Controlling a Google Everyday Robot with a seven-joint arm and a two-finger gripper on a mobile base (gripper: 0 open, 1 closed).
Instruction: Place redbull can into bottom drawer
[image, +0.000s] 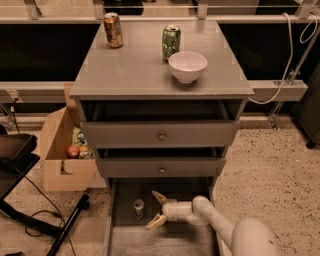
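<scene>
The redbull can (139, 207) stands upright inside the bottom drawer (150, 240), near its left side; I see mostly its shiny metal top. The bottom drawer is pulled open at the foot of the grey cabinet (160, 75). My gripper (156, 210) is low inside the drawer, just right of the can, with its two cream fingers spread open and nothing between them. The arm comes in from the lower right.
On the cabinet top stand a copper-orange can (113, 30), a green can (171, 42) and a white bowl (187, 66). Two upper knobbed drawers (161, 135) are slightly open. A cardboard box (62, 150) with items sits at the left, with a black stand and cables on the floor.
</scene>
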